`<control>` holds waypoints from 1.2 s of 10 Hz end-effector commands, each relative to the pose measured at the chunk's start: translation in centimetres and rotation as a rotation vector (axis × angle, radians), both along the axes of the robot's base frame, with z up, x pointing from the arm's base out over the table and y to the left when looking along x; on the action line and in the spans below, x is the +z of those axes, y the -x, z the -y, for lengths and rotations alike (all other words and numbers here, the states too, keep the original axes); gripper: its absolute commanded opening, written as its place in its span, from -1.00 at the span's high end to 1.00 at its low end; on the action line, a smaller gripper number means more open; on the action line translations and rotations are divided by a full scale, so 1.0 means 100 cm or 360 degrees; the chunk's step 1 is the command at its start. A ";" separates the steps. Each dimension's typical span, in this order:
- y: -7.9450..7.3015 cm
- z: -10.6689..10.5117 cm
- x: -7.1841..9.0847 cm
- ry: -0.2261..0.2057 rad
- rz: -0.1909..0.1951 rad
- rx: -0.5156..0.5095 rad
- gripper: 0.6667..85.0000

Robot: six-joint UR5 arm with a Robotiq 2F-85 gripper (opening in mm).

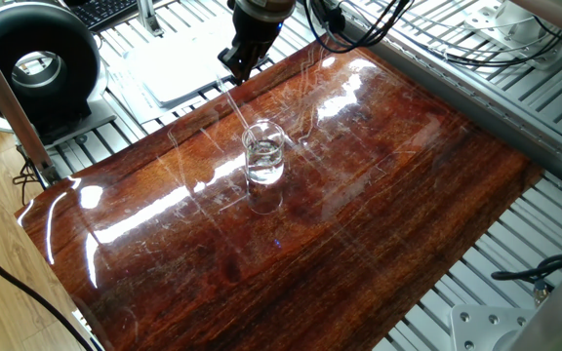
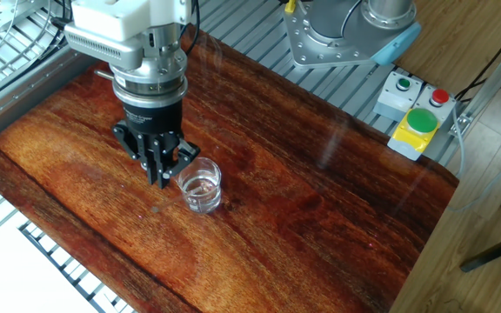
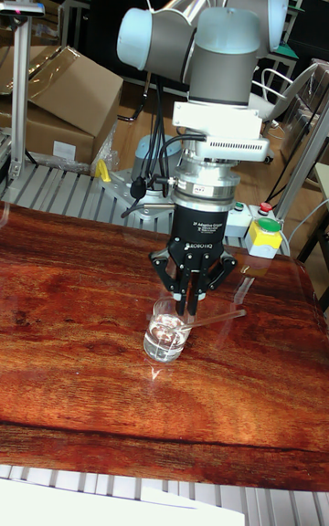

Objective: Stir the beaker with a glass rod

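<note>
Tool [image 3: 188,305] fingers clear of the glass rod [image 3: 212,319], which slants into the beaker [image 3: 167,331]. Beaker upright with clear liquid, mid-bench [image 2: 320,226], tool just above its rim.

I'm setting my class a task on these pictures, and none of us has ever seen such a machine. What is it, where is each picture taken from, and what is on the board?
It is one robot arm ending in a two-finger gripper. Two cameras look down at the table from different sides. The tall picture faces the arm from the front. On the shiny wooden board stands a small beaker holding clear liquid. The gripper hangs just above and beside it. Its fingers are clear of a thin glass rod, hard to see, which slants down into the beaker.
</note>
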State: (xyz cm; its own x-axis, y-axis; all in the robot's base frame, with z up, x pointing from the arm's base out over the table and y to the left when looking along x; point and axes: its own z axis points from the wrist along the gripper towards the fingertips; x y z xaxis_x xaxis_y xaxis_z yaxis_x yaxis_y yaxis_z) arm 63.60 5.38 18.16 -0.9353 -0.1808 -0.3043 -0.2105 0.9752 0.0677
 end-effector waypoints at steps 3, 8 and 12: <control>0.006 0.002 0.006 -0.0017 -0.0040 -0.0012 0.60; 0.014 0.018 0.021 0.0061 -0.0130 -0.0056 0.99; 0.038 0.030 0.036 0.0160 -0.0260 -0.0103 0.99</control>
